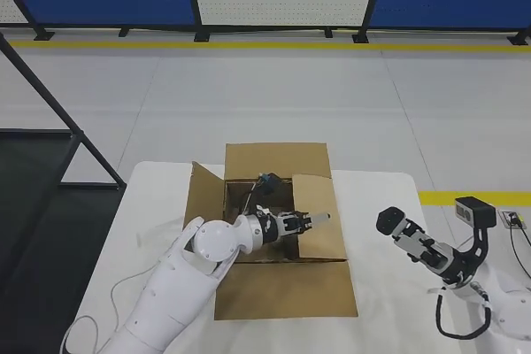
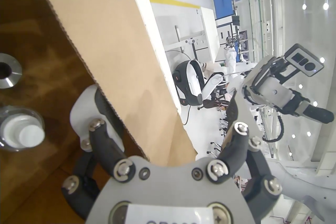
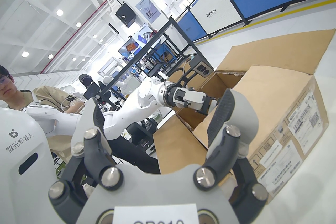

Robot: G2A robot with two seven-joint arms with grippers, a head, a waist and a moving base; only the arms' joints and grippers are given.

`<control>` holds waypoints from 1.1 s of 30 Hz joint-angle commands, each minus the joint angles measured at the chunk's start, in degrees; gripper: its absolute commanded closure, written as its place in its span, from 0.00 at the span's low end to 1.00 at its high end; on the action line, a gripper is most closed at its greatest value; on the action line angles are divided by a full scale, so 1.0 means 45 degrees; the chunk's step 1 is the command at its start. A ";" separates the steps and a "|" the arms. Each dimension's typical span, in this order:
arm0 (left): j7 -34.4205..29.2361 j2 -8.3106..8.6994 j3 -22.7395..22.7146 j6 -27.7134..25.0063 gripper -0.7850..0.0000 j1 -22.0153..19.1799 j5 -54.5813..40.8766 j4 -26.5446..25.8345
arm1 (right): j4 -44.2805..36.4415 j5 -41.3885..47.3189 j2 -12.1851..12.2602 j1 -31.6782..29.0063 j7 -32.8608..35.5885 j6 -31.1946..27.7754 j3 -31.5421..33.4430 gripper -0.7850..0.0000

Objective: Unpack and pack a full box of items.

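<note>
At the right flap (image 2: 105, 25) of the box (image 1: 283, 292), our left gripper (image 2: 161, 99) sits astride it, jaws apart; we should close squarely before folding it back.

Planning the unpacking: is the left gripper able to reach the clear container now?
Likely not yet: the left gripper straddles the box flap and must clear it; the container lies uncovered.

top: overhead, far | wrists: close, facing each other | shared: box (image 1: 283, 292)
</note>
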 commanded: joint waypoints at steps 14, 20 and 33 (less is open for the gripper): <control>0.1639 -0.0383 0.0791 0.1213 0.00 0.0023 0.0351 -0.2417 | -0.0033 0.0169 0.0320 -0.0517 0.0220 -0.0112 0.0186 0.00; 0.2514 -0.0672 0.1581 0.1105 0.00 0.0065 0.0699 -0.2910 | 0.0025 0.0598 0.0480 -0.0972 0.0483 -0.0384 0.0580 0.00; 0.3461 -0.0880 0.1719 0.1072 0.00 0.0191 0.0997 -0.2465 | 0.0081 0.1140 0.0598 -0.1126 0.0648 -0.0534 0.0768 0.00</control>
